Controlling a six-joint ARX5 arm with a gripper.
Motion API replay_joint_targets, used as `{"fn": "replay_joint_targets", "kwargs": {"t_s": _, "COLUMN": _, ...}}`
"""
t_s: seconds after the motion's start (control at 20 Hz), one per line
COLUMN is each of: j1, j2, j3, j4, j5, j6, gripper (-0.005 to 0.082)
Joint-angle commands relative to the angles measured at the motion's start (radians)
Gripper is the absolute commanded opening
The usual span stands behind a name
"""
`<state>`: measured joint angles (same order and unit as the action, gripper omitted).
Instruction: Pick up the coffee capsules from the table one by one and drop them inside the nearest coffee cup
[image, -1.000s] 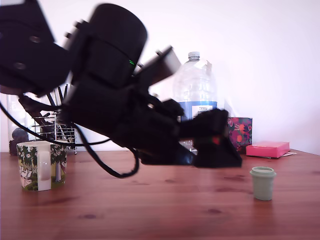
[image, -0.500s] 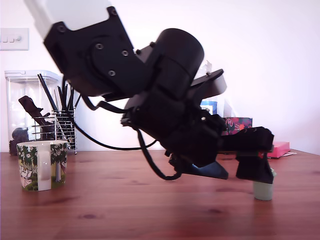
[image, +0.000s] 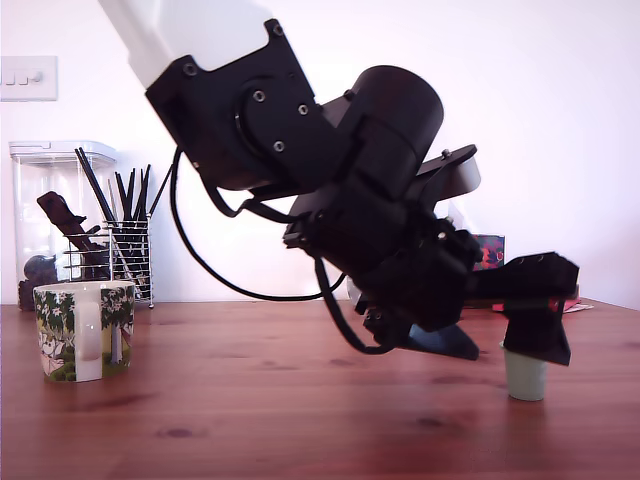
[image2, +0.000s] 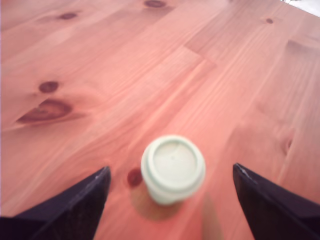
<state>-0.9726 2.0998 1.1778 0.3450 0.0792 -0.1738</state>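
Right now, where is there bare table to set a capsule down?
Open wood runs between the mug and the green capsule, under the arm. The gripper crowds the capsule. The back at the exterior view's left is cluttered by the stick holder and canister.

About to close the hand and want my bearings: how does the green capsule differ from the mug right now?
The green capsule is plain pale sage; the mug is white with printed green trees. The capsule is far smaller and has no handle, while the mug has a white one. The capsule sits at the exterior view's right under the open hand; the mug stands far left, clear of the arm. Both stand upright on the wooden table.
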Motion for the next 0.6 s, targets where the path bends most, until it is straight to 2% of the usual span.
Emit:
{"fn": "replay_joint_targets", "kwargs": {"t_s": 0.0, "j1": -0.004, "j2": 0.055, "j3": 0.014, "j4": -0.027, "j5": 0.006, "j6": -0.002, "gripper": 0.0712}}
{"fn": "replay_joint_targets", "kwargs": {"t_s": 0.35, "j1": -0.004, "j2": 0.066, "j3": 0.038, "j4": -0.068, "j5": 0.008, "j6": -0.003, "gripper": 0.0689}}
{"fn": "replay_joint_targets", "kwargs": {"t_s": 0.45, "j1": -0.004, "j2": 0.066, "j3": 0.038, "j4": -0.068, "j5": 0.006, "j6": -0.003, "gripper": 0.0577}}
{"fn": "replay_joint_targets", "kwargs": {"t_s": 0.55, "j1": -0.004, "j2": 0.066, "j3": 0.038, "j4": -0.068, "j5": 0.006, "j6": -0.003, "gripper": 0.0426}}
